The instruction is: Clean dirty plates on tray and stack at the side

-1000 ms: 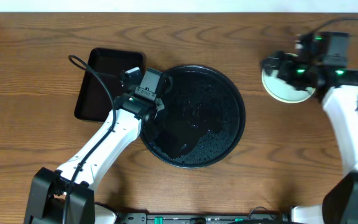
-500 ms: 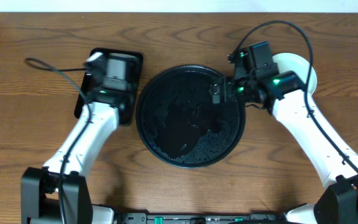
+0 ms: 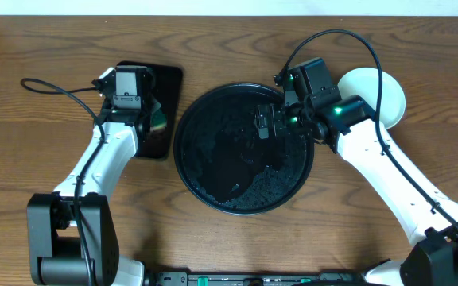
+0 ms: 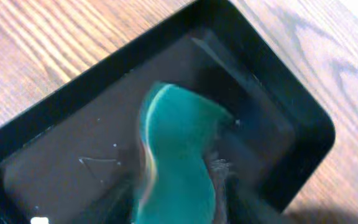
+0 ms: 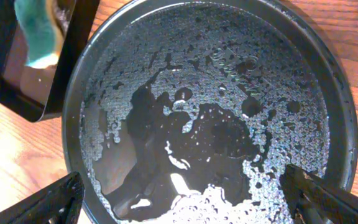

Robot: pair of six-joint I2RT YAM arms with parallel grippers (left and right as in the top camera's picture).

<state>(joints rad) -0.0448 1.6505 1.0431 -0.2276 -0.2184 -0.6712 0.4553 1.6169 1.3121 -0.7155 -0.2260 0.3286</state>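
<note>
The round black tray [image 3: 243,210] lies mid-table, wet with water film and droplets and with no plates on it; its rim [image 5: 347,124] fills the right wrist view. My right gripper [image 3: 265,123] hovers over its right half, open [image 5: 185,205], nothing between the fingers. A pale round plate [image 3: 384,95] sits on the table at the right, partly hidden behind my right arm. My left gripper [image 3: 145,115] is over the rectangular tray. The teal sponge [image 4: 179,155] stands between its blurred fingers; whether they press it does not show.
The small rectangular black tray [image 3: 169,79] sits left of the round tray, its wall [image 4: 278,87] close around the sponge [image 5: 39,31]. A black cable [image 3: 54,87] loops left of my left arm. Bare wood surrounds both trays.
My left arm carried the sponge from the round tray's left edge into the rectangular tray. My right arm swung from the plate at the right to above the round tray.
</note>
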